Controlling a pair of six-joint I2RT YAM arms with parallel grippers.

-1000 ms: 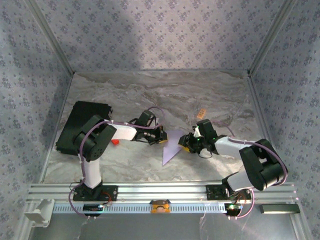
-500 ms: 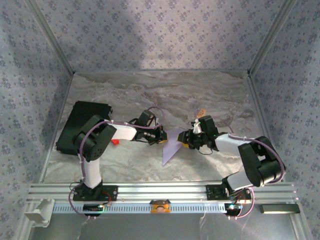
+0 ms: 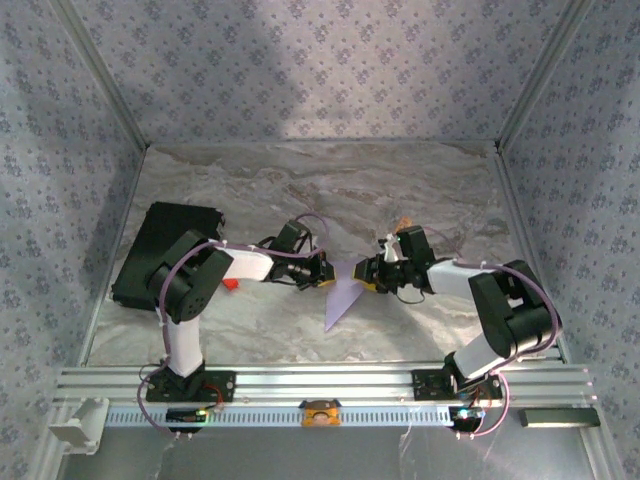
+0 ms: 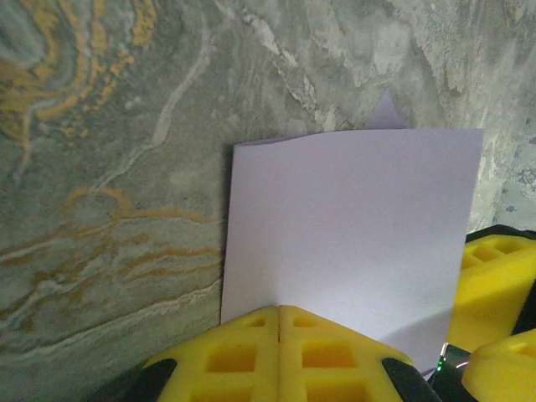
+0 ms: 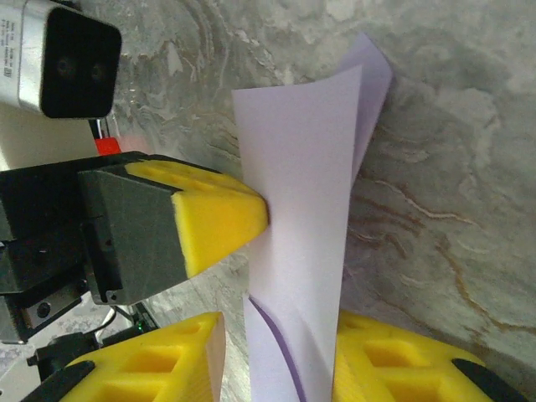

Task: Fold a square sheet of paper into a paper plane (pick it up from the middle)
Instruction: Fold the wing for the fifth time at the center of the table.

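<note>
Right claw (image 3: 377,274) moves to mid-frame, open around the paper plane (image 3: 340,300) (half folded); left claw (image 3: 322,280) pinches it. Next: squeeze the crease.

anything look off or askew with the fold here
The paper is folded askew: in the left wrist view a small pointed corner of a back layer pokes past its top edge. No tear shows.

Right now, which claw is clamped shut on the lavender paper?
The left claw: its jaws meet on the paper; the right claw has jaws apart around it.
</note>
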